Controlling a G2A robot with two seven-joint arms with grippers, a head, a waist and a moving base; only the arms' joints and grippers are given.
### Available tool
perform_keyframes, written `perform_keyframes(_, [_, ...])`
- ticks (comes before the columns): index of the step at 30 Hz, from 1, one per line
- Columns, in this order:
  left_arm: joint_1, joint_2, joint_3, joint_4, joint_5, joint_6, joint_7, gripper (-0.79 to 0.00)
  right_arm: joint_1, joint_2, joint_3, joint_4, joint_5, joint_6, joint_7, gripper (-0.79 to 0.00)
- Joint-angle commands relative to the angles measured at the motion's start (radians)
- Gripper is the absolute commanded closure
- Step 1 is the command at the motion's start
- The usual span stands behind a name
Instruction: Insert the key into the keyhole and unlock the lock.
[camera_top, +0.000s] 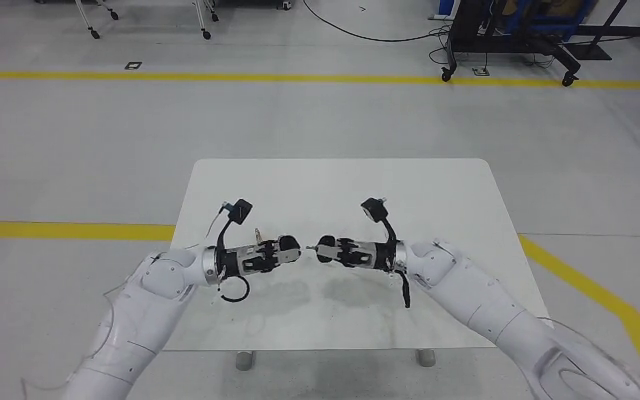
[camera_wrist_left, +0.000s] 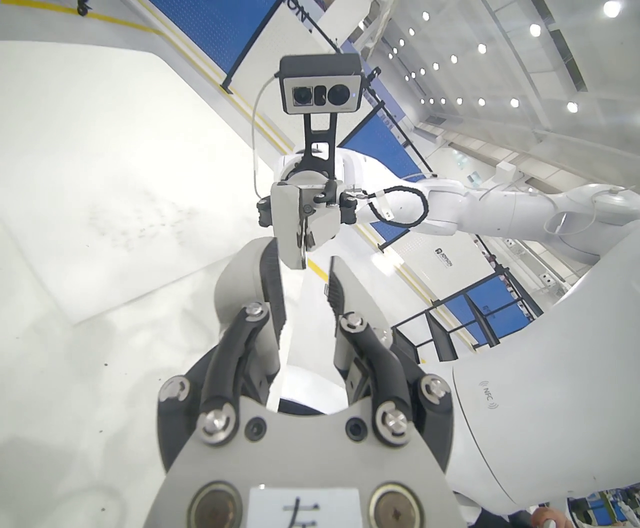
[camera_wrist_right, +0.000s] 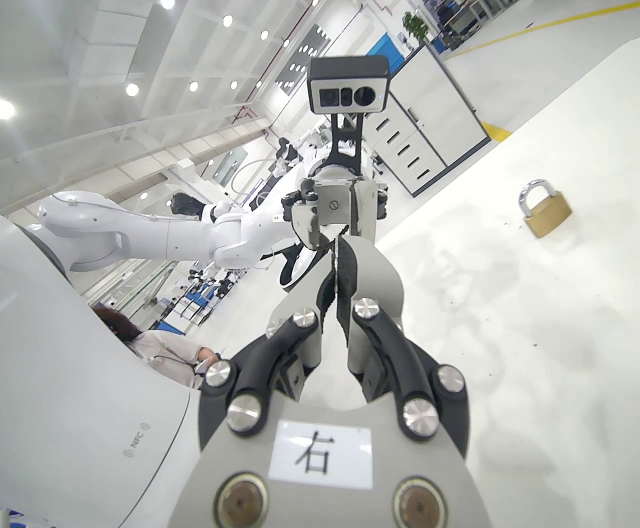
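White arms (camera_top: 150, 300), grey end effectors (camera_wrist_left: 302, 265), black linkages (camera_wrist_right: 385, 345), silver screws (camera_wrist_right: 419, 412).

Table (camera_top: 450, 200): my two arms reach over its near half, one from each side.
Grippers: I have the left gripper (camera_top: 295, 245) and the right gripper (camera_top: 322, 247) tip to tip above the table's middle, close but apart.
Key (camera_wrist_left: 303, 246): between the right gripper's fingers, pointing at the left gripper.
Lock (camera_wrist_right: 546, 212): lying on the table just beside the left gripper, on its far side.
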Motion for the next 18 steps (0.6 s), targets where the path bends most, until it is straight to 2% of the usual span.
perform_keyframes(1, [0.008,0.006,-0.031,-0.006,0.041,-0.005,0.036,-0.785,-0.017,0.013,0.052,-0.002,-0.025,0.0,-0.028,0.0])
perform_keyframes(4, [0.033,0.016,-0.094,-0.044,0.238,0.043,0.146,-0.785,-0.053,0.038,0.136,-0.013,-0.088,0.0,-0.073,0.0])
perform_keyframes(6, [0.065,0.02,-0.129,-0.111,0.468,0.14,0.26,-0.785,-0.086,0.052,0.186,-0.043,-0.123,0.0,-0.107,0.0])
perform_keyframes(9, [0.136,0.023,-0.136,-0.24,0.771,0.279,0.385,-0.785,-0.13,0.07,0.251,-0.075,-0.179,0.0,-0.142,0.0])
perform_keyframes(14, [0.205,0.027,-0.117,-0.366,1.104,0.524,0.375,-0.785,-0.175,0.08,0.298,-0.117,-0.229,0.0,-0.168,0.0])
perform_keyframes(18, [0.214,0.016,-0.086,-0.367,1.137,0.642,0.412,-0.785,-0.187,0.077,0.31,-0.125,-0.253,0.0,-0.186,0.0])
